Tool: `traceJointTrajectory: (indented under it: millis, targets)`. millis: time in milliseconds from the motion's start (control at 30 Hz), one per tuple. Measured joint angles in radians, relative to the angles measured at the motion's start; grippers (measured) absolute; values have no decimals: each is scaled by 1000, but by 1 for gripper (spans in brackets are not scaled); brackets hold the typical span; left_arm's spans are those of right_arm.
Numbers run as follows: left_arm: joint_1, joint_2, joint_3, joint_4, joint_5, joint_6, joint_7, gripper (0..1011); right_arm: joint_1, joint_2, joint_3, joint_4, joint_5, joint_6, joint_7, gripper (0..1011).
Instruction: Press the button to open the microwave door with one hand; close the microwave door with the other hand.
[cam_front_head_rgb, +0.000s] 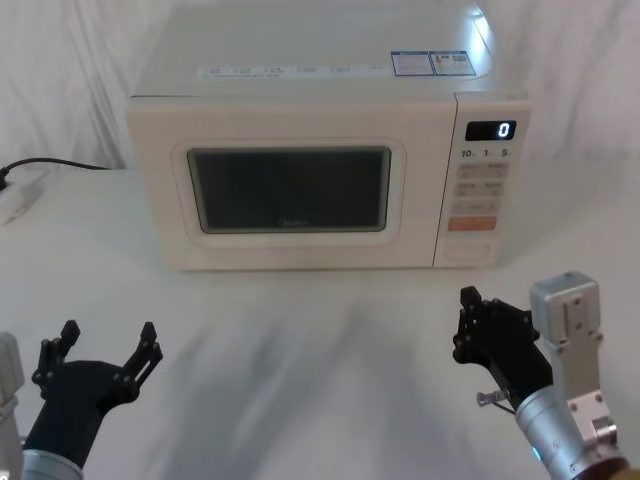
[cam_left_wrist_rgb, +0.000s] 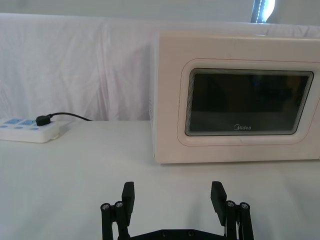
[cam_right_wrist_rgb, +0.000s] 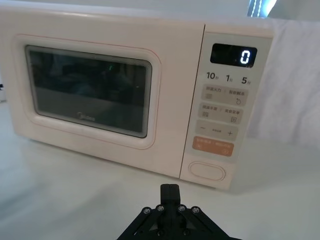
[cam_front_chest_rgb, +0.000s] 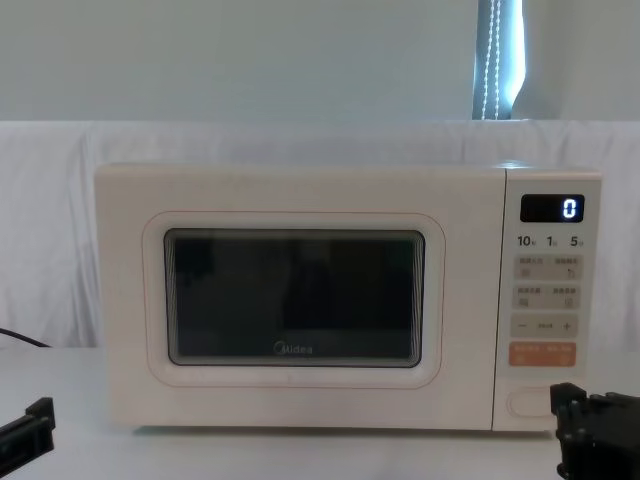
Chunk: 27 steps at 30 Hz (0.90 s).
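The cream microwave stands at the back of the table with the microwave door (cam_front_head_rgb: 290, 190) shut flat; its dark window also faces the left wrist view (cam_left_wrist_rgb: 247, 102) and the chest view (cam_front_chest_rgb: 292, 298). The button (cam_right_wrist_rgb: 207, 171), a wide cream pill, sits at the bottom of the control panel (cam_front_head_rgb: 472, 252) (cam_front_chest_rgb: 528, 402). My right gripper (cam_front_head_rgb: 470, 298) hovers low in front of that panel, fingers shut together (cam_right_wrist_rgb: 170, 189) on nothing, a short gap from the button. My left gripper (cam_front_head_rgb: 108, 335) rests near the table's front left, open and empty (cam_left_wrist_rgb: 173, 190), well short of the door.
A white power strip (cam_left_wrist_rgb: 27, 130) with a black plug and cable lies at the table's left. An orange key (cam_right_wrist_rgb: 213, 147) sits just above the button, with the lit display (cam_right_wrist_rgb: 233, 55) at the top. White cloth hangs behind the microwave.
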Motion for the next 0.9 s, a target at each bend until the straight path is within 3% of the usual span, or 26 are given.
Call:
traceJointTrajectory:
  millis: [400,900]
  targets:
    - [0,0,0,0,0,0,0,1001,102,-49,32,106,-24,49,7,0]
    - [0,0,0,0,0,0,0,1001,200,-83,61,233,-38,68,2,0]
